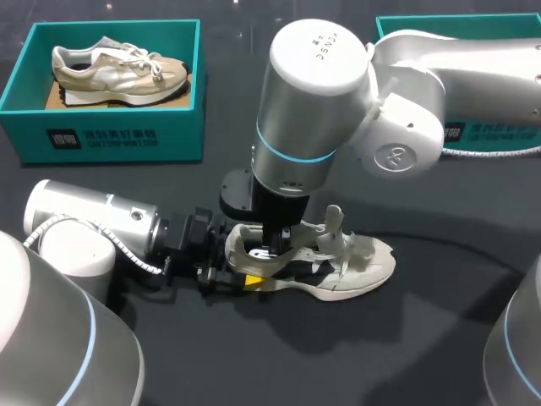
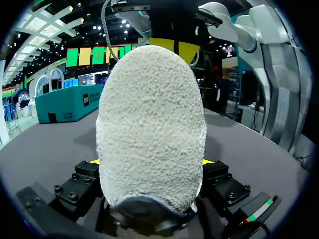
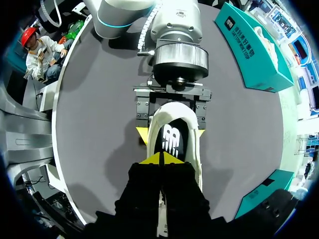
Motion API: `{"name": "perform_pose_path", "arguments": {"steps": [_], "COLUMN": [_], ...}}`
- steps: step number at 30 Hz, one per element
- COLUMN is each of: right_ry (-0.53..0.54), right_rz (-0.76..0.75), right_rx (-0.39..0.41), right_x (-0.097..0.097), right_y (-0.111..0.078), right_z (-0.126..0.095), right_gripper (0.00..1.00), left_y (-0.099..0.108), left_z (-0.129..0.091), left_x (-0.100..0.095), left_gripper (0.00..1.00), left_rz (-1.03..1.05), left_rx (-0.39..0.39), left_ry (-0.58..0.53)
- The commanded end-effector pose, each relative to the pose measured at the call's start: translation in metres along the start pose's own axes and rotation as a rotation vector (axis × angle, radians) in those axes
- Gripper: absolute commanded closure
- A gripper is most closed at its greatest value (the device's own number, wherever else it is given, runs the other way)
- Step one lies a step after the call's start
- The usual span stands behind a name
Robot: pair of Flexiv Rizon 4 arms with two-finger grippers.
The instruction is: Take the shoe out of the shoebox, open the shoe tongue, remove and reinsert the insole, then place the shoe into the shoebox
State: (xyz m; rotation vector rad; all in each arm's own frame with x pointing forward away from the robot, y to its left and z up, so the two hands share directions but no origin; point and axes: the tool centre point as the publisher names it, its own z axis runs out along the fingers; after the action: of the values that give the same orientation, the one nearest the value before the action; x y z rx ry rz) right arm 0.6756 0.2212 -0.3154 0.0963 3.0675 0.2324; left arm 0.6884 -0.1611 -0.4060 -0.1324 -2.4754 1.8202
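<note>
Clamping the shoe (image 1: 363,262) by the heel, left tool (image 3: 170,133) faces right tool (image 3: 162,159), closed narrow over the insole (image 3: 172,142).

Left end effector (image 3: 170,134), horizontal, clamps cream mesh sneaker (image 1: 363,262) at heel; right end effector (image 3: 162,158), pointing down, yellow tips pressed together.

1. Teal cardboard shoebox (image 1: 127,127), upper left: black print on its front wall, illegible.
2. White round joint cap (image 1: 319,46), upper middle: small dark lettering, illegible.
3. Black insole (image 3: 172,142): white logo mark.

Cream shoe (image 1: 365,267), teal shoebox (image 1: 110,127)
</note>
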Motion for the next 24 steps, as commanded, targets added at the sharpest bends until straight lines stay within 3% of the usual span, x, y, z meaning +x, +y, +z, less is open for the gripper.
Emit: {"name": "perform_pose_path", "arguments": {"steps": [1,24], "right_ry": [-0.008,-0.094], "right_rz": [0.01,0.061], "right_rx": [0.01,0.044], "right_x": [-0.003,-0.026], "right_y": [0.006,-0.018], "right_z": [0.018,0.051], "right_gripper": [1.0,1.0], "left_y": [0.002,0.002], "left_z": [0.001,0.001], "left_x": [0.001,0.001], "left_gripper": [1.0,1.0], "left_rz": [0.001,0.001], "left_rx": [-0.001,-0.001], "left_ry": [-0.002,-0.002]}}
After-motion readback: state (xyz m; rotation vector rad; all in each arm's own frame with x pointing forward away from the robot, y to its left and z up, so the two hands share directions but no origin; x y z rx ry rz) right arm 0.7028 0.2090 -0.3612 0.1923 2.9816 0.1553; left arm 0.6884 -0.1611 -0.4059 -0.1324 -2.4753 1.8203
